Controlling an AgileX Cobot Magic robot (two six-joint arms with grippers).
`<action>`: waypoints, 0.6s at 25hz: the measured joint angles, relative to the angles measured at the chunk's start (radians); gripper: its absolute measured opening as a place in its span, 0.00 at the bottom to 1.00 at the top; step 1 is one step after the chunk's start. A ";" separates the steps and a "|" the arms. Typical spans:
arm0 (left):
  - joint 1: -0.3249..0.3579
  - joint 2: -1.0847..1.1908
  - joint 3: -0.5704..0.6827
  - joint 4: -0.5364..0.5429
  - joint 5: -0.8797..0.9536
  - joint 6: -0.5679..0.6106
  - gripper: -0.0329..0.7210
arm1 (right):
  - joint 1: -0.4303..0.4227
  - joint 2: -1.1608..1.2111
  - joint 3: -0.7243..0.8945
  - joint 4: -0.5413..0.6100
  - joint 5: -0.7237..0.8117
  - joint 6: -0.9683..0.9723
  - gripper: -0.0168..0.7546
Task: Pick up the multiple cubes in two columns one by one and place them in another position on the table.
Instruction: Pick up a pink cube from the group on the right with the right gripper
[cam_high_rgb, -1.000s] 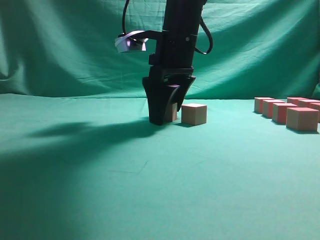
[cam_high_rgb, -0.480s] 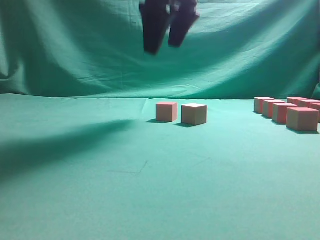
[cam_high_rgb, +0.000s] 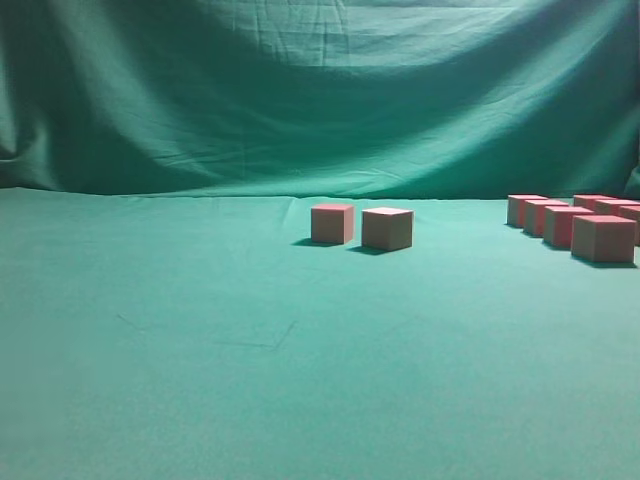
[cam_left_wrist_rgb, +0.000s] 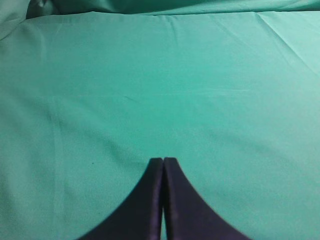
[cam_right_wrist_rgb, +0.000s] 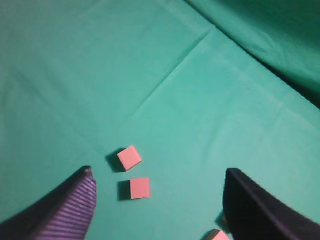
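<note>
On green table (cam_high_rgb: 200, 400), 2 cubes (cam_high_rgb: 332, 223) apart; right claw (cam_right_wrist_rgb: 157, 200) spread, left claw (cam_left_wrist_rgb: 163, 161) pressed together.

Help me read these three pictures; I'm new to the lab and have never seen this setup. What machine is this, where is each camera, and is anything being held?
This is a two-armed robot, each arm ending in a two-fingered gripper. The wide picture comes from a camera looking low along the table, which is covered in green cloth; no arm shows in it. Two cubes sit side by side mid-table, with a group of cubes at the right. The other two pictures come from cameras on the wrists. The left gripper has its dark fingers pressed together over bare cloth, holding nothing. The right gripper hangs high with its fingers wide apart, empty, looking down on the same pair of cubes.
</note>
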 joint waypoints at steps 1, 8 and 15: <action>0.000 0.000 0.000 0.000 0.000 0.000 0.04 | 0.000 -0.024 0.000 -0.022 0.002 0.049 0.68; 0.000 0.000 0.000 0.000 0.000 0.000 0.04 | -0.005 -0.187 0.256 -0.198 0.002 0.276 0.70; 0.000 0.000 0.000 0.000 0.000 0.000 0.04 | -0.114 -0.221 0.659 -0.198 -0.014 0.410 0.70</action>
